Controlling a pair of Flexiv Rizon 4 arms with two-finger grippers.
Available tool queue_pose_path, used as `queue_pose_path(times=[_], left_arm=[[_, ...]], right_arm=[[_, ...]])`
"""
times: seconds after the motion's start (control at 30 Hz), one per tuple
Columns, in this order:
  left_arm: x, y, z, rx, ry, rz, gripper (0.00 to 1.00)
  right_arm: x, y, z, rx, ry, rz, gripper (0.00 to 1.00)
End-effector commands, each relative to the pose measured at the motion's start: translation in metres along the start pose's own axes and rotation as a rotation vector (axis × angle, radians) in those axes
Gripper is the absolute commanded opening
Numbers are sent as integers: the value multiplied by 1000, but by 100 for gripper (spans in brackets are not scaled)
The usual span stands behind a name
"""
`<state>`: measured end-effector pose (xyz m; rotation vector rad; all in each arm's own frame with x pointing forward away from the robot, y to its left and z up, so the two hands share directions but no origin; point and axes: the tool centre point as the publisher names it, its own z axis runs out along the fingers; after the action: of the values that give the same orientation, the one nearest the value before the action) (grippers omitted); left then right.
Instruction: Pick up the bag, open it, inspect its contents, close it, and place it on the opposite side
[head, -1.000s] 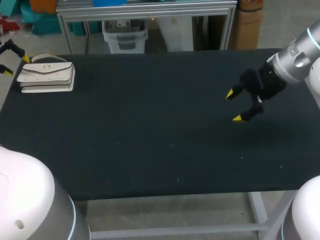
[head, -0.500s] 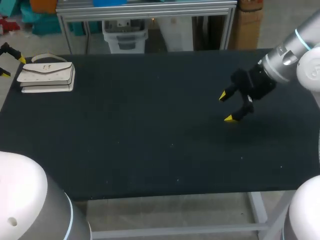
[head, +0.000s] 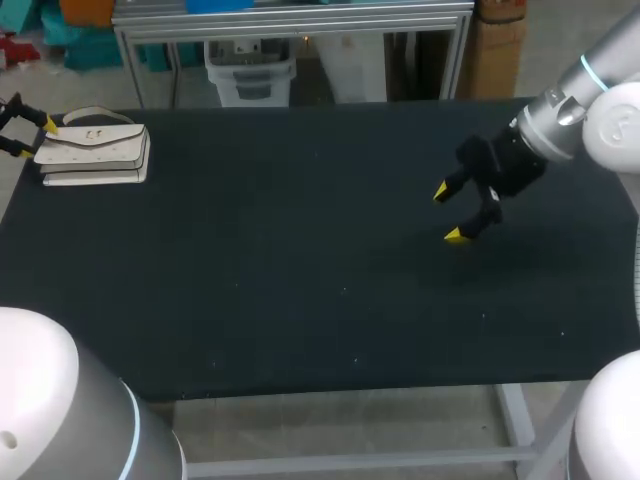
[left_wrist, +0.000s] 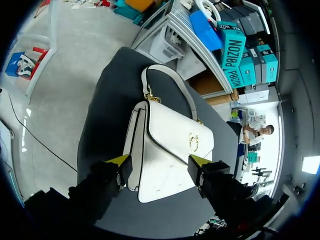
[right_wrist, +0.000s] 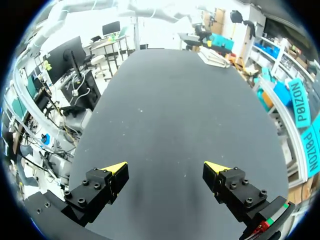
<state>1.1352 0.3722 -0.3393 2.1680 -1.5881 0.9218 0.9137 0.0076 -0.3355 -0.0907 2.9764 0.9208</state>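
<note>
A white handbag (head: 95, 150) with a gold clasp and a short handle lies flat at the far left corner of the black table (head: 300, 310). My left gripper (head: 37, 139) is at the bag's left end. In the left wrist view the handbag (left_wrist: 170, 145) lies between the spread fingers of the left gripper (left_wrist: 160, 161), one yellow tip on each side, and I see no firm hold from both sides. My right gripper (head: 448, 213) hangs open over the table's right half, with only bare tabletop between the fingers of the right gripper (right_wrist: 165, 167).
The table's left edge runs just beside the bag, and its far edge just behind it. Dark tabletop stretches between the bag and my right gripper.
My left gripper's fingers have drawn closer together around the bag's left end. My right gripper has shifted a little to the left over the table, still open.
</note>
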Motion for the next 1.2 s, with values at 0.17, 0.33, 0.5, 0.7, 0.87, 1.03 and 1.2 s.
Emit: queue_pose_path(times=[0.17, 0.33, 0.5, 0.7, 0.87, 1.03, 1.2], left_arm=[[-4, 1, 10, -441, 38, -3, 34], [-1, 6, 16, -463, 29, -3, 0], [14, 26, 21, -493, 47, 13, 0], [35, 56, 33, -505, 82, 43, 0], [53, 82, 44, -510, 125, 66, 0], [68, 102, 51, -481, 179, 68, 0], [75, 121, 57, -470, 194, 57, 0]], right_arm=[[0, 0, 0, -1, 0, 0, 100], [0, 0, 0, -1, 0, 0, 100], [0, 0, 0, -1, 0, 0, 100], [0, 0, 0, -1, 0, 0, 100], [0, 0, 0, -1, 0, 0, 100], [0, 0, 0, -1, 0, 0, 100], [0, 0, 0, -1, 0, 0, 100]])
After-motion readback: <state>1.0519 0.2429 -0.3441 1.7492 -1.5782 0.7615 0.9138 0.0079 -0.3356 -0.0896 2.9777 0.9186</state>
